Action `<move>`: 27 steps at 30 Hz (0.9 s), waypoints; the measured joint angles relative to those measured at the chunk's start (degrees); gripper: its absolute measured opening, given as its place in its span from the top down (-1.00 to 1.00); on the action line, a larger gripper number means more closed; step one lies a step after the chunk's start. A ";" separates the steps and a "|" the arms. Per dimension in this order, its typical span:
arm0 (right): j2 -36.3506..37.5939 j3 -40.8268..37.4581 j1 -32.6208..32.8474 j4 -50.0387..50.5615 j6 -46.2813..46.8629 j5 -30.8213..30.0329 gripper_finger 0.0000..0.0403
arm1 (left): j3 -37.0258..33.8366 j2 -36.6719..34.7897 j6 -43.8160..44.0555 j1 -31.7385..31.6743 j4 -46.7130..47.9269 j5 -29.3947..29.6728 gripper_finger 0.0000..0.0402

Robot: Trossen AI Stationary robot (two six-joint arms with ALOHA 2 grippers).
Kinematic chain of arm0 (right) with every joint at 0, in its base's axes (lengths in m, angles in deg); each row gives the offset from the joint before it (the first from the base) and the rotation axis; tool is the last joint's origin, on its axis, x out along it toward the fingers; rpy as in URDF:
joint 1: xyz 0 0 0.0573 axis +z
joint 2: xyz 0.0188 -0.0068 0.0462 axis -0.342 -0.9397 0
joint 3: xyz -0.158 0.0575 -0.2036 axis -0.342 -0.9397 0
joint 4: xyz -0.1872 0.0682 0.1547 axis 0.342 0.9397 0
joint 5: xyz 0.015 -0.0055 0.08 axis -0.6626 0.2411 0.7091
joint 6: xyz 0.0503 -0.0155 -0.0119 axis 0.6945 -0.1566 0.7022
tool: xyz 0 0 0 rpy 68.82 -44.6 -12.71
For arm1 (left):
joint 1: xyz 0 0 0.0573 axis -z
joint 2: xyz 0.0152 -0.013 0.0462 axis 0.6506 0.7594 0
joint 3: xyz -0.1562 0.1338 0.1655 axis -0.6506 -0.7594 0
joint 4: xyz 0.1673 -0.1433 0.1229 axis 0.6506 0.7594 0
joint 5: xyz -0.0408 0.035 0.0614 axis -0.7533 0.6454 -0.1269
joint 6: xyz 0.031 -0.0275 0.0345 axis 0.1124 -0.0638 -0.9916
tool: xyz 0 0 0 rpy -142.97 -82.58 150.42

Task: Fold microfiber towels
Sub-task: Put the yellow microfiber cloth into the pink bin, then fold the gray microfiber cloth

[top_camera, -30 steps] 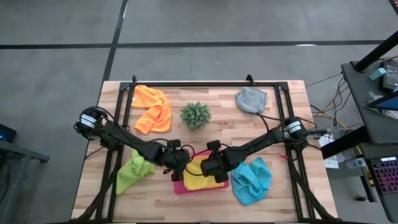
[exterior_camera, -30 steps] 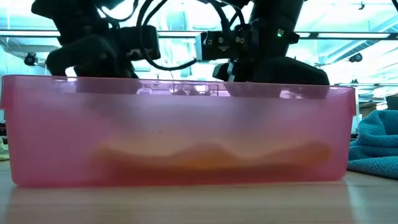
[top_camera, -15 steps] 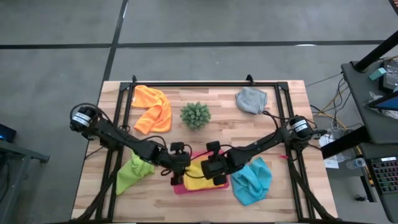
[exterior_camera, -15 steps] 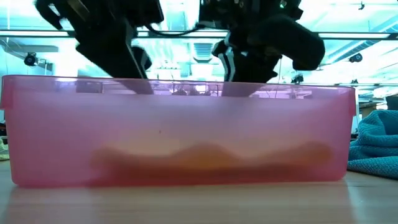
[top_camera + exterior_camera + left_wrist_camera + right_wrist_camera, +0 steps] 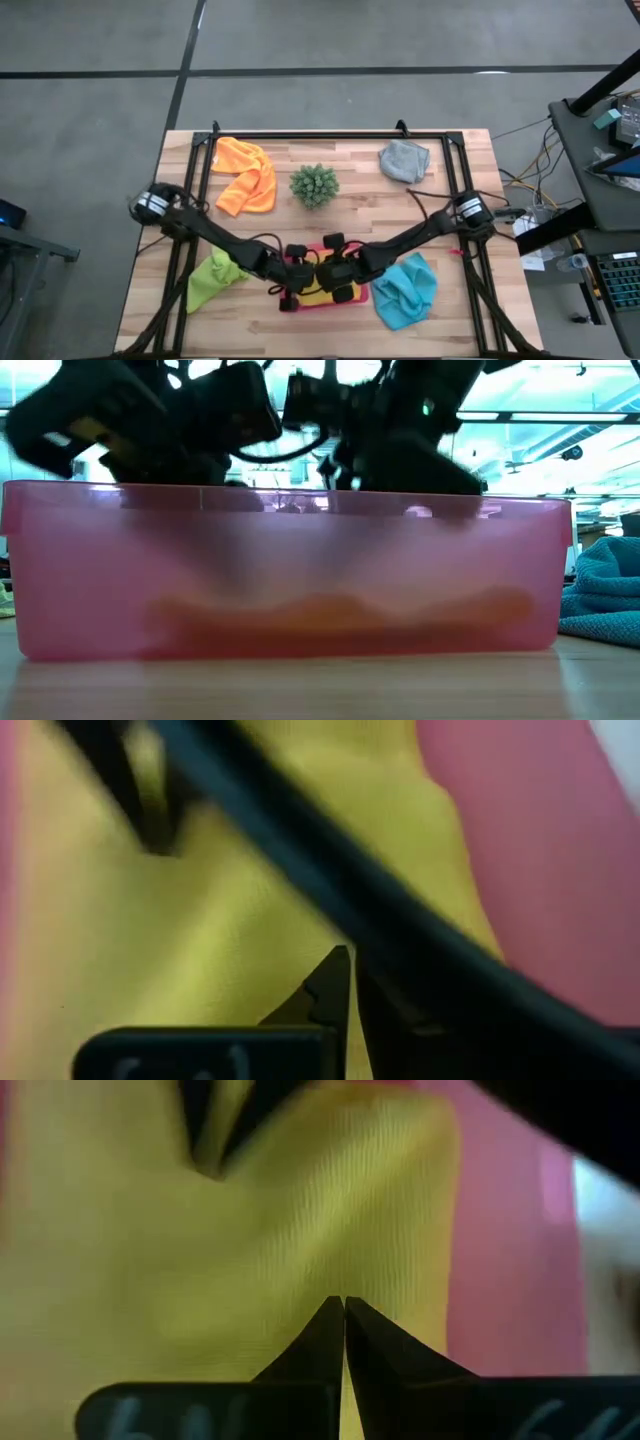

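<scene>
The yellow towel (image 5: pixel 230 920) lies in the pink tray (image 5: pixel 290 560) at the table's near middle. My left gripper (image 5: pixel 350 982) is shut, its tips low over the towel near the cloth's edge by the tray floor (image 5: pixel 560 870). My right gripper (image 5: pixel 343 1308) is shut too, over the towel (image 5: pixel 250 1250). In the high view the left gripper (image 5: pixel 303 283) and the right gripper (image 5: pixel 333 278) stand close together above the tray and cover most of the yellow towel (image 5: pixel 318 293). In the low view the tray's wall hides both sets of fingertips. My left gripper comes slanting down from the table's left, its shut tips right at the yellow towel's top; I cannot tell whether they touch it. My right gripper slants down from the table's right with its shut tips over the towel's middle; I cannot tell whether they touch it either.
An orange towel (image 5: pixel 245 175) lies at the far left, a grey one (image 5: pixel 404 160) at the far right, a lime green one (image 5: pixel 212 278) left of the tray and a light blue one (image 5: pixel 405 290) right of it. A spiky green plant (image 5: pixel 314 186) stands beyond the tray.
Both grippers have drawn together over the tray and tipped further down. The left one has gone toward the table's right and near edge, and the right one a little toward the left. They now cover most of the yellow towel, which stays in the tray.
</scene>
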 joint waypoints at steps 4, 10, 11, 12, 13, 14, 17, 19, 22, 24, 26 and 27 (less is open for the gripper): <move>-1.47 -0.02 -0.07 1.02 0.00 -4.68 0.96 | -0.36 1.40 2.84 -0.69 -0.32 -3.78 0.99; -0.80 -0.02 -0.17 2.11 -0.10 -4.96 0.96 | -0.96 0.29 6.24 -1.07 1.03 -6.88 0.99; -0.61 -0.02 -0.17 2.08 -0.34 -4.97 0.96 | -0.96 -0.07 6.02 -1.09 1.01 -6.92 0.99; -0.37 -0.02 -0.17 2.00 -0.47 -5.02 0.96 | -0.98 -0.47 5.69 -1.11 1.15 -6.94 0.99; -0.11 -0.02 -0.17 2.07 -0.62 -5.02 0.96 | -0.98 -0.92 5.55 -1.18 1.18 -6.94 0.99; 0.12 -0.02 -0.17 2.09 -0.81 -5.02 0.96 | -0.98 -1.50 5.48 -1.26 1.30 -6.95 0.99; 0.80 -0.02 -0.14 2.20 -0.85 -5.02 0.96 | -0.98 -3.43 5.24 -1.37 2.81 -6.98 0.99; 1.49 -0.02 -0.02 2.37 -0.83 -5.01 0.96 | -0.98 -4.85 5.19 -1.37 3.69 -6.96 0.99; 2.86 0.00 0.50 3.24 -0.83 -5.04 0.96 | -0.90 -7.65 3.90 -1.37 5.78 -6.82 0.99; 3.71 0.00 0.82 4.15 -0.76 -5.04 0.96 | -0.93 -9.43 2.79 -1.35 6.56 -3.86 0.99; 4.67 0.00 1.14 4.68 -0.37 -5.05 0.96 | -1.24 -10.78 1.89 -1.35 7.47 1.57 0.99; 5.02 0.00 1.37 5.22 -0.39 -5.21 0.96 | -1.38 -11.16 1.17 -1.38 8.73 4.67 0.99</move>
